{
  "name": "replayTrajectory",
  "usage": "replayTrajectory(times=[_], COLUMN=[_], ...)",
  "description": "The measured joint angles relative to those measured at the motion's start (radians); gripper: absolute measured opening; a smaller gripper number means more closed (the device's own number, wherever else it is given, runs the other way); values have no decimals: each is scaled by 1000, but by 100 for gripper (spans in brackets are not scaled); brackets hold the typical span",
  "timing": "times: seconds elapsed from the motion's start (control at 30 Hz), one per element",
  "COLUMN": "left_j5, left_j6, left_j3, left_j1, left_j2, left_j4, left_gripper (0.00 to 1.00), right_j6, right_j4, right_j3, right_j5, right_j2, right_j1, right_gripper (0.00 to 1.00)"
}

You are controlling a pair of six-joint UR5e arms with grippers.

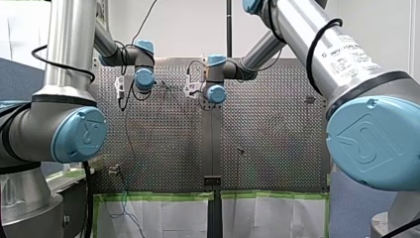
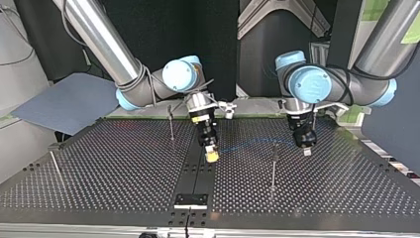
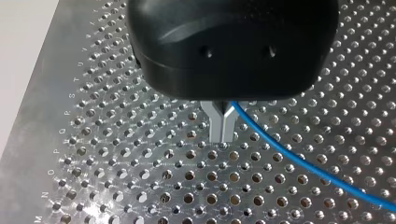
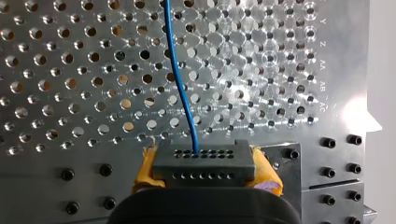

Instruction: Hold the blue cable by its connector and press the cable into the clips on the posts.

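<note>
In the right wrist view my right gripper (image 4: 204, 176) is shut on the dark grey connector (image 4: 203, 157), its yellow pads (image 4: 144, 170) pressing both sides. The blue cable (image 4: 180, 79) leaves the connector and runs ahead over the perforated table. In the left wrist view my left gripper (image 3: 222, 137) has its metal fingers closed together on the blue cable (image 3: 289, 156), which trails away to one side just above the plate. In the top view my right gripper (image 2: 211, 154) hangs near the table's middle and my left gripper (image 2: 306, 148) to its right, with the cable (image 2: 252, 141) faintly between them.
Thin upright posts stand on the table in the top view: one behind my right gripper (image 2: 171, 121), one in front of my left gripper (image 2: 273, 166), one at the far left (image 2: 55, 167). A black bracket (image 2: 190, 200) sits on the centre seam near the front edge.
</note>
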Motion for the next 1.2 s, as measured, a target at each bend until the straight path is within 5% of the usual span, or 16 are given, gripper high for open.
replayTrajectory(times=[0.57,1.2], left_j5=[88,104], left_j6=[8,-3], left_j3=[9,99], left_j1=[4,11], left_j2=[-41,-51], left_j4=[-2,-40], left_gripper=[0,0], right_j6=[-2,-1], right_j4=[-2,-7], right_j3=[0,-13], right_j5=[3,2], right_j2=[3,6], right_j1=[-11,-39], right_gripper=[0,0])
